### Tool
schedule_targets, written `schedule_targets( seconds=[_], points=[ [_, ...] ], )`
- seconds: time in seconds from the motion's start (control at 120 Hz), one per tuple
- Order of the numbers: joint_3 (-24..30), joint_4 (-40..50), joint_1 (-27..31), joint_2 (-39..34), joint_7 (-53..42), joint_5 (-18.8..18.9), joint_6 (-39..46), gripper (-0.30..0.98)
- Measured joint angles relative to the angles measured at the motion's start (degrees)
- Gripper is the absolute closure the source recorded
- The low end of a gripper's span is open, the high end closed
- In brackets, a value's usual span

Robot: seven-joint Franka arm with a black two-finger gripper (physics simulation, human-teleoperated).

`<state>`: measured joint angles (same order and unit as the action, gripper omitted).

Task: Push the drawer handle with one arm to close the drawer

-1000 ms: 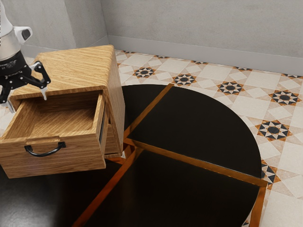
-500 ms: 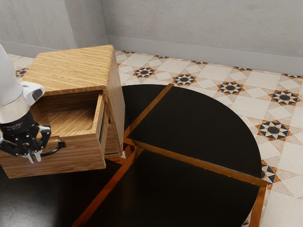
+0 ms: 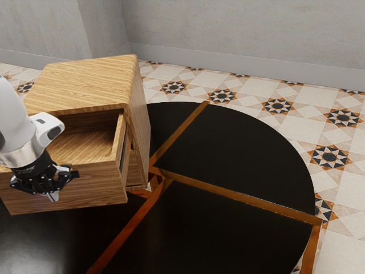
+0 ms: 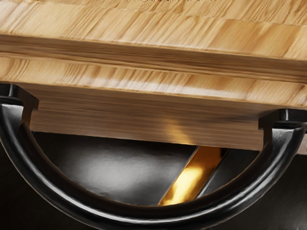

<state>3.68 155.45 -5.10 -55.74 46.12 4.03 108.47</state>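
In the exterior view my gripper (image 3: 52,196) is at the front of the pulled-out drawer (image 3: 100,185), its fingertips together and pointing down. It covers most of the black handle (image 3: 74,174); the handle's right-hand end shows beside it. The wooden cabinet (image 3: 85,83) stands behind, with the drawer's inside visible. In the wrist view the curved handle (image 4: 148,216) spans the picture below the drawer front (image 4: 120,112), close under my hand. Whether the fingers touch the handle cannot be told.
The cabinet stands on a round black table (image 3: 239,154) divided by orange-brown strips (image 3: 239,197). Patterned floor tiles (image 3: 278,106) and a grey wall (image 3: 239,34) lie beyond.
From above the drawer, my hand has come forward and down to the handle, then slightly to the exterior view's right. The fingers have shut. The drawer stands as before.
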Motion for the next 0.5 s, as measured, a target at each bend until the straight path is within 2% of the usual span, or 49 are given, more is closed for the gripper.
schedule_targets(
  seconds=[0.5],
  points=[
    [0.0, -3.3, 3.5, 5.5, -8.3, 0.4, 2.7, 0.78]
  ],
)
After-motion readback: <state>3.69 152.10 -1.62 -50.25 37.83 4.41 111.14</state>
